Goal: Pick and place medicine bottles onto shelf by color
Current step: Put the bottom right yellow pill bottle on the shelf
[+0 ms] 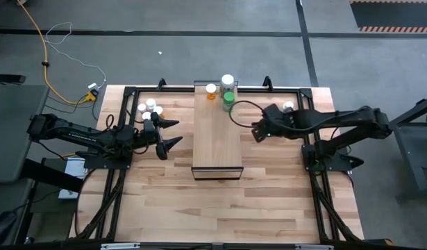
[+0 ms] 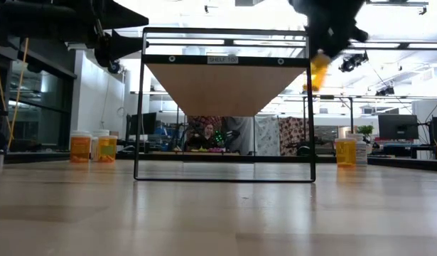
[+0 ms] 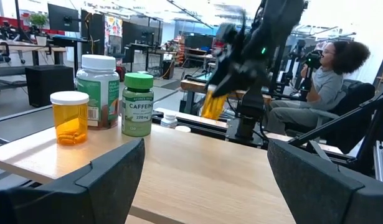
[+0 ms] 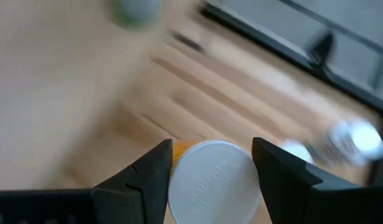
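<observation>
The shelf [image 1: 216,135] is a long light-wood block in the table's middle. On its far end stand an orange bottle [image 3: 70,118], a white-capped bottle [image 3: 98,91] and a green bottle [image 3: 137,104]. My right gripper [image 1: 257,130] hovers off the shelf's right side, shut on another orange bottle [image 3: 213,102]. My left gripper [image 1: 177,132] stands open at the shelf's left side, holding nothing. My right gripper pinches the orange bottle at its white cap [image 4: 213,180], one finger [image 4: 155,171] on each side of the cap. The fingers slant downward from the table's right. The bottle's orange body [image 2: 319,71] hangs tilted below them, lifted clear of table and shelf.
Several white-capped bottles [image 1: 151,107] stand on the table at the far left, behind my left gripper. Another bottle [image 1: 288,106] stands at the far right. A person [image 3: 328,74] sits beyond the table. The table's near half [image 1: 220,208] is bare wood.
</observation>
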Controlling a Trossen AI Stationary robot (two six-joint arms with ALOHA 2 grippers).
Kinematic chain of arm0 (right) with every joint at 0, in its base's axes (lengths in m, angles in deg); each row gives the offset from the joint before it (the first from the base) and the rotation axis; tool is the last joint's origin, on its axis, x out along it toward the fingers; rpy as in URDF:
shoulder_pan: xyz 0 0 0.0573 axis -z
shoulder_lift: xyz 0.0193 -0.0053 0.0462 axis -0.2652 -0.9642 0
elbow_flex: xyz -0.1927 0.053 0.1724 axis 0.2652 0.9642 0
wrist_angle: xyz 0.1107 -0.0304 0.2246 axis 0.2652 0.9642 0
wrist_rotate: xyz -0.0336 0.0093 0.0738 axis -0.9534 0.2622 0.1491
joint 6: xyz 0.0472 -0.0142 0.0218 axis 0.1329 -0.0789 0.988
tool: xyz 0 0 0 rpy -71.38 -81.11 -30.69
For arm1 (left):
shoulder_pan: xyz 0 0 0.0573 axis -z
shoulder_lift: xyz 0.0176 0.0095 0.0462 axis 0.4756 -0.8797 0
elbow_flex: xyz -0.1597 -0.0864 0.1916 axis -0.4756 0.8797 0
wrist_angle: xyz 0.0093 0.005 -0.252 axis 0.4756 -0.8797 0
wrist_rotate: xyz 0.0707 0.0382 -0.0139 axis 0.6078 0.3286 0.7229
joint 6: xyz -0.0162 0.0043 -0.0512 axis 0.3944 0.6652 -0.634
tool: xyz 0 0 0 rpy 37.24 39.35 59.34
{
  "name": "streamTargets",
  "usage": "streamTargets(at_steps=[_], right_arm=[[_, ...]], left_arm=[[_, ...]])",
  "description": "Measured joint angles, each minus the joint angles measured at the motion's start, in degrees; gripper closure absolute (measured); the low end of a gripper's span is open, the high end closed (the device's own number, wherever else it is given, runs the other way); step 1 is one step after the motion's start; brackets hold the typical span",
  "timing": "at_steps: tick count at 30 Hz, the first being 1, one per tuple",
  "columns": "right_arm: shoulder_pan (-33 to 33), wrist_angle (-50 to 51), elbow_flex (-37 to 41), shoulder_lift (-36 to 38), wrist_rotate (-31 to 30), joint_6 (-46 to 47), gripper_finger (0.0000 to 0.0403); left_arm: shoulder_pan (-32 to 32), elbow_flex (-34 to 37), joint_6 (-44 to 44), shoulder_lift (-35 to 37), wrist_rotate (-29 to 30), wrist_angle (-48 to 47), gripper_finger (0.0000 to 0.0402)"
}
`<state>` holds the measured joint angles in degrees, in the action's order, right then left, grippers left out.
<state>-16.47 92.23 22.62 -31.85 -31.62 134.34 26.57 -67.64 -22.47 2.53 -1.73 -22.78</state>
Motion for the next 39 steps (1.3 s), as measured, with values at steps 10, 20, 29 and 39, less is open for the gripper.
streamTargets(at_steps=[10,20,29,39], right_arm=[[-0.41,-7.26,-15.75,-10.98,5.17,-17.83,0.0212],[-0.01,-5.81,-36.78,-30.75,5.87,-32.18,0.0212],[2.73,-6.29,-49.09,-42.39,5.68,-41.72,0.0212],[10.06,-6.36,-51.16,-45.50,2.54,-41.87,0.0212]], left_arm=[[-0.01,0.00,-1.28,-0.01,0.02,0.01,0.0071],[-0.01,0.00,-1.27,0.00,0.00,-1.14,0.0071],[-0.01,0.00,-1.27,-0.01,-0.02,-1.81,0.0071],[-0.02,0.00,-0.85,-0.01,0.00,-1.67,0.0071]])
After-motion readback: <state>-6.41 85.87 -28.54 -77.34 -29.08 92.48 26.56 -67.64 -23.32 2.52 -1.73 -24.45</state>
